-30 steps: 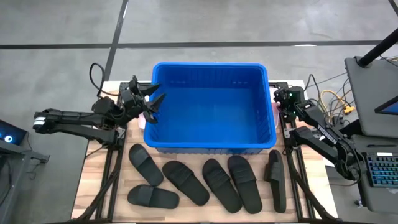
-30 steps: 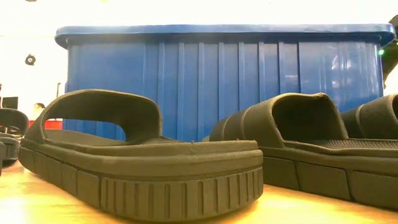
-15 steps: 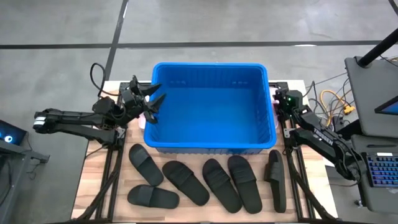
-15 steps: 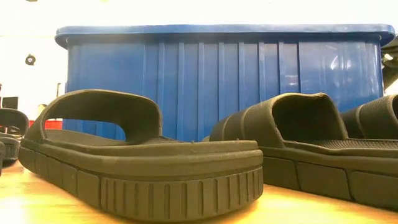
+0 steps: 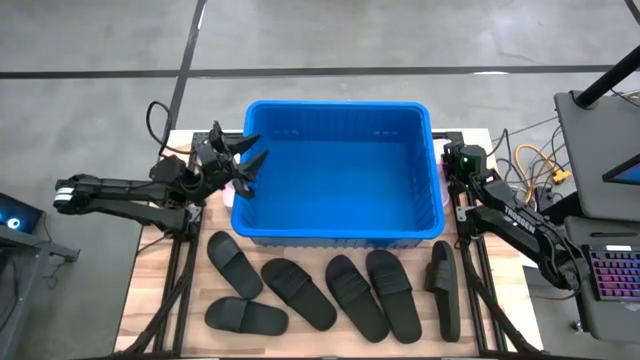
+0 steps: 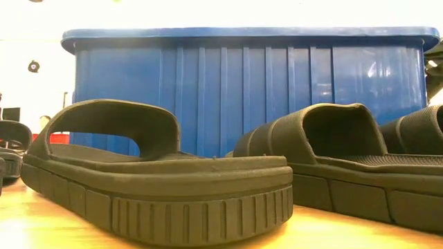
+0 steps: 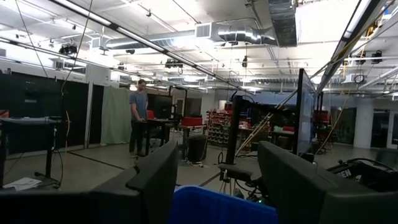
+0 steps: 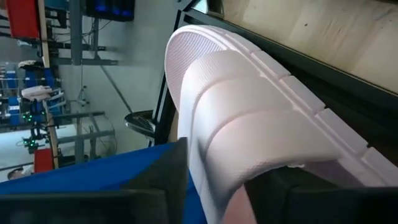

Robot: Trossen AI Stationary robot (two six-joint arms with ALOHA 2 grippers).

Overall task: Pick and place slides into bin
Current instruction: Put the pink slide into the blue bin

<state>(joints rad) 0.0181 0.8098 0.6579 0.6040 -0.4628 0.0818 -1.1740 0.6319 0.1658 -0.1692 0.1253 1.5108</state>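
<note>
Blue bin (image 5: 340,170) fills the tabletop's (image 5: 155,290) far half; six black slides (image 5: 330,290) line its near edge. Left tool (image 5: 243,160) hovers released at the bin's left rim. Right tool (image 8: 211,186), seemingly clenching, straddles a pale pink slide (image 8: 249,112) beside the right wall.

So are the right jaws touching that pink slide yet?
Touching. The right wrist view shows the right gripper with jaws on both sides of the pink slide's strap, pressed against it.
</note>
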